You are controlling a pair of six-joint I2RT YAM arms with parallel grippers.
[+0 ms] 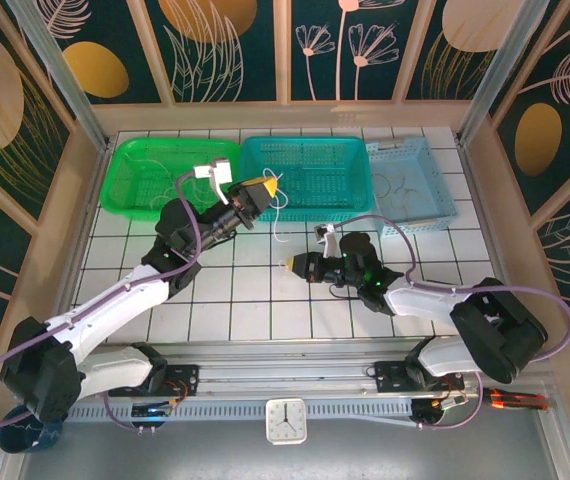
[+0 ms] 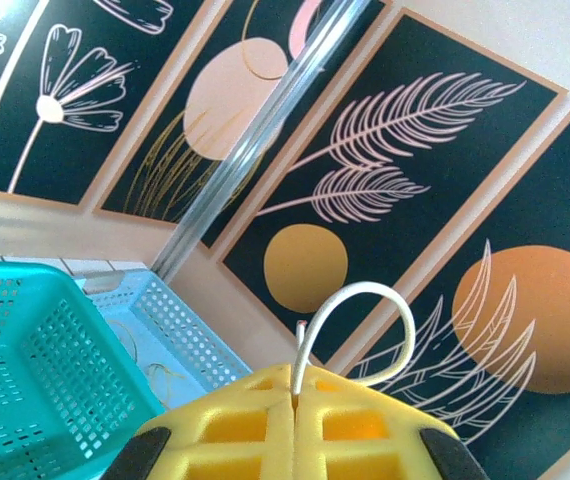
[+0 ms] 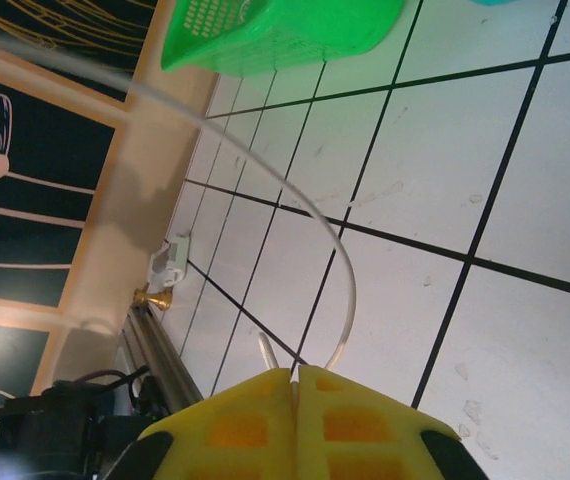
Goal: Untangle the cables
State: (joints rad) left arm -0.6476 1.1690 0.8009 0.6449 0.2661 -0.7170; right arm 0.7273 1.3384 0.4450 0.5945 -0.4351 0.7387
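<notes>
I have both claws clenched: the left gripper (image 2: 293, 385), raised over the near rim of the teal plastic mesh basket (image 1: 310, 175), pinches a loop of thin cream-white cable (image 2: 385, 292), and the right gripper (image 3: 293, 375), low over the white tiled table (image 1: 255, 290) nearer me, grasps a thin white strand (image 3: 348, 270) arcing towards the green plastic basket (image 3: 275, 30). I read this as the pull-apart step, though I cannot tell whether these are one cable or two. The next move calls for drawing the grippers apart slowly, watching for any knot tightening
</notes>
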